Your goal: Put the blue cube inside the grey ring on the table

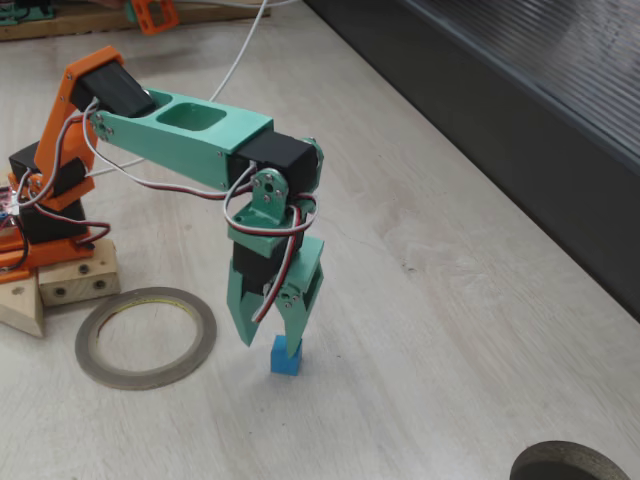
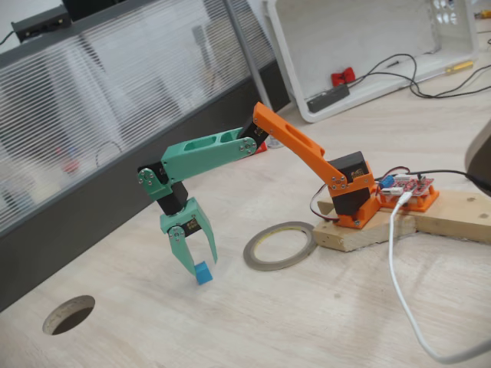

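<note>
Right now the green two-finger tool (image 1: 270, 335) hangs straight down from the mint-and-orange arm over the small bright blue solid cube (image 1: 286, 356), which sits on the pale whitewashed wood-grain worktop (image 1: 440, 340). Its fingers are spread in a narrow V; one tip seems to touch the cube's top edge and the other stands off to the side, so nothing is pinched yet as far as I can see. In the other fixed view the tool (image 2: 195, 265) has its tips just at the cube (image 2: 203, 273), which looks to rest on the surface, though I cannot tell for certain that it is not a hair off it. The thin flat grey-brown ring with the yellowish inner rim (image 1: 146, 337) lies empty, near the cube and close to the wooden block under the arm's base; from the other side the ring (image 2: 281, 246) sits between cube and base. I would say the grasp is the step in hand: the tool needs to settle lower so both fingers straddle the cube, then squeeze. After that comes a short lift and a swing toward the base to drop it in the wide opening.
</note>
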Action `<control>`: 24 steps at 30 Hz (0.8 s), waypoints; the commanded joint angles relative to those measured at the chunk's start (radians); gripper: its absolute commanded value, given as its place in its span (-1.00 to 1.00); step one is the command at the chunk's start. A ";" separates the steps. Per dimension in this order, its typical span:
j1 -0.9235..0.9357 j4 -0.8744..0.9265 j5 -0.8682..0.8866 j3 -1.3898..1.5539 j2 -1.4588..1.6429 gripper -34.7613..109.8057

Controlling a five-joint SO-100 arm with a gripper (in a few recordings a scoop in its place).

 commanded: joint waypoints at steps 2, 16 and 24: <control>0.012 0.014 0.002 -0.020 0.038 -0.08; 0.012 0.014 0.005 -0.020 0.038 0.12; 0.014 0.014 0.006 -0.018 0.034 0.12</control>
